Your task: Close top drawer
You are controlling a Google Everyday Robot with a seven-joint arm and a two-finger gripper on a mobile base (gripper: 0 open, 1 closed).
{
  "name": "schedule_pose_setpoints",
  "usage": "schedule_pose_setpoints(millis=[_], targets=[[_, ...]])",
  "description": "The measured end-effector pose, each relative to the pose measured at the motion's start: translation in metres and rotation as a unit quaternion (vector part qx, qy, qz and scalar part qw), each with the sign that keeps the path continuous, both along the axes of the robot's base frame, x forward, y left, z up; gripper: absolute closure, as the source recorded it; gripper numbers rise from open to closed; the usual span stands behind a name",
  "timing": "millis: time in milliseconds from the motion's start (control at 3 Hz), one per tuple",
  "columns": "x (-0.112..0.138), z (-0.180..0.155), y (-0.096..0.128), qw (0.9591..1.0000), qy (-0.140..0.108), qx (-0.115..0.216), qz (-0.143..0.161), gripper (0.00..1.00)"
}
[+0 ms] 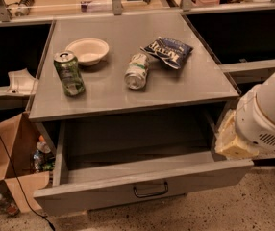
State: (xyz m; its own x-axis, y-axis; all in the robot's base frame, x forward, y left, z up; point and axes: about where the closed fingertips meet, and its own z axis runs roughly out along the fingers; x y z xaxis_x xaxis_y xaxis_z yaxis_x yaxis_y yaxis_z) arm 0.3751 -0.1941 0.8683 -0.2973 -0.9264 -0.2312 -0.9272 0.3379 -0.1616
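The top drawer (142, 189) is pulled far out of the grey cabinet. Its plain grey front faces me with a small black loop handle (150, 190) at centre, and its inside looks empty. My white arm (267, 114) comes in from the right edge. Its pale yellowish end, the gripper (230, 141), sits against the drawer's right side near the front corner, just below the cabinet top. The two lower drawers are out of view.
On the cabinet top (185, 81) are a white bowl (88, 50), an upright green can (69, 73), a can lying on its side (136, 71) and a dark snack bag (168, 52). An open cardboard box with bottles (17, 162) stands on the floor at left.
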Motion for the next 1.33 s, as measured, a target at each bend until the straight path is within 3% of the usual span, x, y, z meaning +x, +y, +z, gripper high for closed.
schedule_pose_setpoints(millis=[333,667,1000,1333], targets=[[-0.014,-0.017,-0.003,0.9999,0.013,0.0,0.001,1.0],[-0.032,-0.061,-0.016,0.9985,0.055,0.003,-0.009,1.0],[-0.032,-0.062,-0.015,0.9984,0.056,0.003,-0.008,1.0],[-0.039,-0.087,-0.009,0.9971,0.075,0.005,-0.009,1.0]])
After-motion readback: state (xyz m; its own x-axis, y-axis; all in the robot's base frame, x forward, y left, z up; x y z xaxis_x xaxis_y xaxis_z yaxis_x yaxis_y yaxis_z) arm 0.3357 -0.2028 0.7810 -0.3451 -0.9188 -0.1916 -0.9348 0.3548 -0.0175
